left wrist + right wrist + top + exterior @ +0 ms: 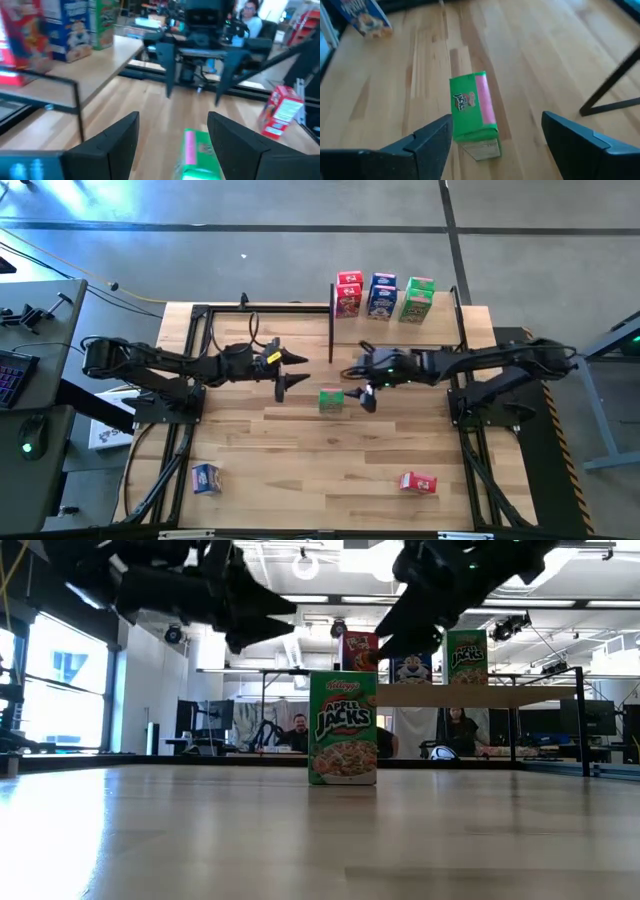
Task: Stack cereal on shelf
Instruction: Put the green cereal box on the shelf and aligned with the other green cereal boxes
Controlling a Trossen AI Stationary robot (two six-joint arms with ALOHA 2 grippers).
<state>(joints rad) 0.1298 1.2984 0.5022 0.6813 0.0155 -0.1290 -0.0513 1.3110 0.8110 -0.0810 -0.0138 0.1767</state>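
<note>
A green cereal box [343, 727] stands upright mid-table, its printed front reading Apple Jacks. The left gripper [287, 370] and right gripper [364, 392] flank it, fingers spread, touching nothing.

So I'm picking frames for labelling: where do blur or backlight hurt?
Low view: both arms are dark silhouettes against bright ceiling lights, while the green cereal box reads sharply. Left wrist view: the shelf boxes and the hand's fingers are soft. Right wrist view: slightly soft.
</note>
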